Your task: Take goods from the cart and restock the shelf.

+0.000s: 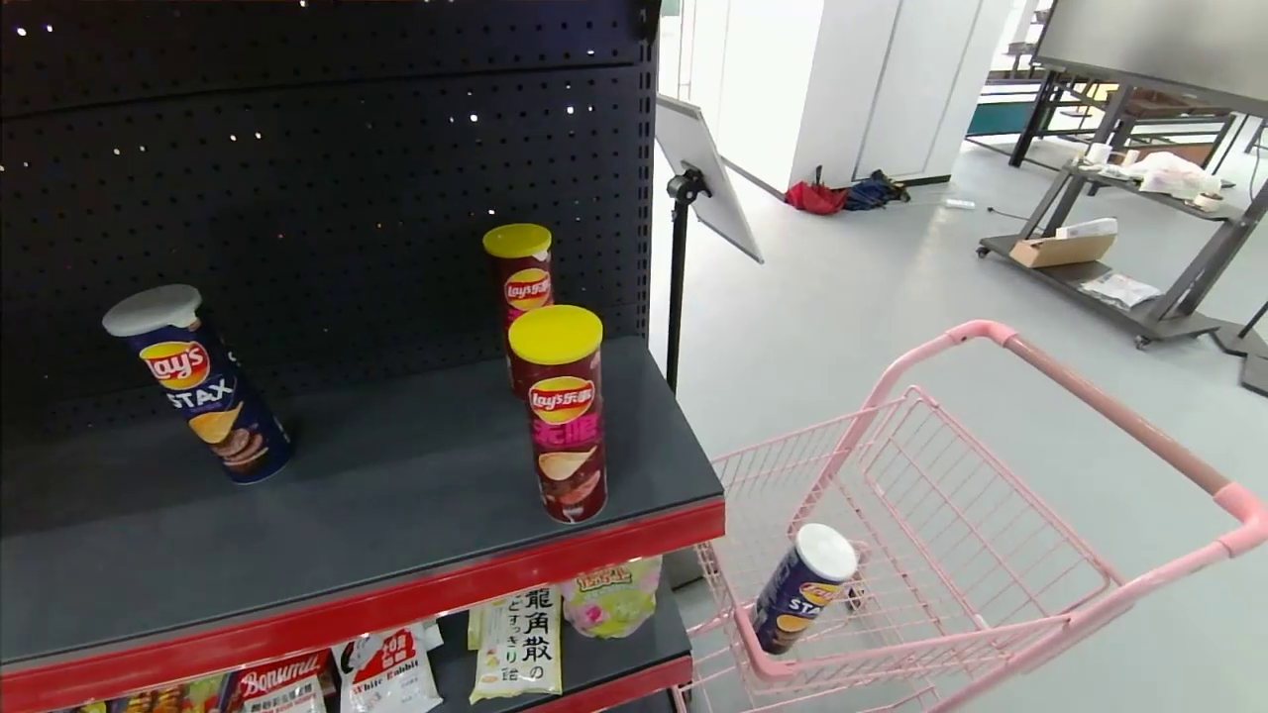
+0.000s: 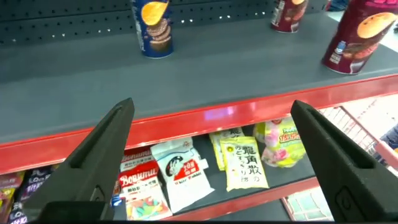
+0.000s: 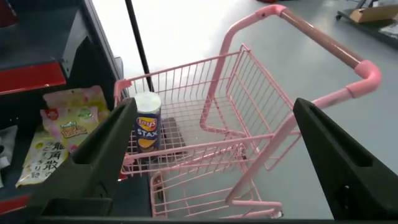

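Chip can (image 1: 802,589), blue with a white lid, is being carried standing in the corner of the pink cart (image 1: 1100,401) nearest the shelf (image 1: 376,515). Right gripper (image 3: 214,106) is being held wide open facing the cart from outside, with the can seen between its fingers farther off. Left gripper (image 2: 211,112) is likewise being held wide open, facing the shelf's red front edge. A matching blue can (image 1: 198,386) is being displayed at the shelf's left. It is well apart from the front maroon can (image 1: 563,416) at the edge and the rear maroon can (image 1: 520,277) by the pegboard. Snack packets (image 1: 515,644) are being kept on the board below.
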{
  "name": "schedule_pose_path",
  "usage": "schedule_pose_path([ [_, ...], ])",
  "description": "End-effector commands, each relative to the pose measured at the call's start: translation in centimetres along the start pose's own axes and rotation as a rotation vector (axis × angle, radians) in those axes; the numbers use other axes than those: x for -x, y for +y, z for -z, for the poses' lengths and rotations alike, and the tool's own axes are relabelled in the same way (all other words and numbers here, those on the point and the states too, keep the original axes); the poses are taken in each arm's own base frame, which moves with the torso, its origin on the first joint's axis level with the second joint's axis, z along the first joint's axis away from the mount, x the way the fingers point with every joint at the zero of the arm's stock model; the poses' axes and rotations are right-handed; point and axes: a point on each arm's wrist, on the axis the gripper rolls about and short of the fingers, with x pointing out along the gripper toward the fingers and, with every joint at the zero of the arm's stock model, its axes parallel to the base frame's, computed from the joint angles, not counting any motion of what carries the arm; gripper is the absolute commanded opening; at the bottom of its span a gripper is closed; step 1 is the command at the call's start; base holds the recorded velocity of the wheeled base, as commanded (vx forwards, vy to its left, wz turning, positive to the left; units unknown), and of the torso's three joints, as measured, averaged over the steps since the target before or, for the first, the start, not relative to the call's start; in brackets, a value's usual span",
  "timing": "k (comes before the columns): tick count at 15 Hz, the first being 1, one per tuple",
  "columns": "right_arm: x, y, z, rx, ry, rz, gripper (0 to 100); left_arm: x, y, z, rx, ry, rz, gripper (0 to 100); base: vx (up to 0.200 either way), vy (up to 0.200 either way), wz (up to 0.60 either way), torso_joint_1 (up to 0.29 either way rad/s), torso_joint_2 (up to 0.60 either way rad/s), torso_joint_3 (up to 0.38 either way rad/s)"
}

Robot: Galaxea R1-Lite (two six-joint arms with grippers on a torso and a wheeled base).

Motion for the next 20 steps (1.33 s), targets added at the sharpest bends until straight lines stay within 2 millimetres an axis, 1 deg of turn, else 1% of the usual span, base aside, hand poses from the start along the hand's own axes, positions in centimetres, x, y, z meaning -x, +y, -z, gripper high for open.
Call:
schedule_pose_path([
  [1, 0.00, 0.00, 0.00, 0.002, 0.000, 0.000, 100, 0.00, 0.00, 0.01, 0.002, 0.000, -0.002, 100, 0.000, 0.000, 0.00, 0.000, 0.00, 0.000],
  [4, 0.00, 0.00, 0.02, 0.002, 0.001, 0.000, 100, 0.00, 0.00, 0.01, 0.002, 0.000, -0.002, 100, 0.000, 0.000, 0.00, 0.000, 0.00, 0.000],
  [20, -0.01, 0.00, 0.01, 0.001, 0.003, 0.000, 100, 0.01, 0.00, -0.03, 0.000, -0.001, -0.002, 100, 0.000, 0.000, 0.00, -0.143, 0.34, 0.197],
])
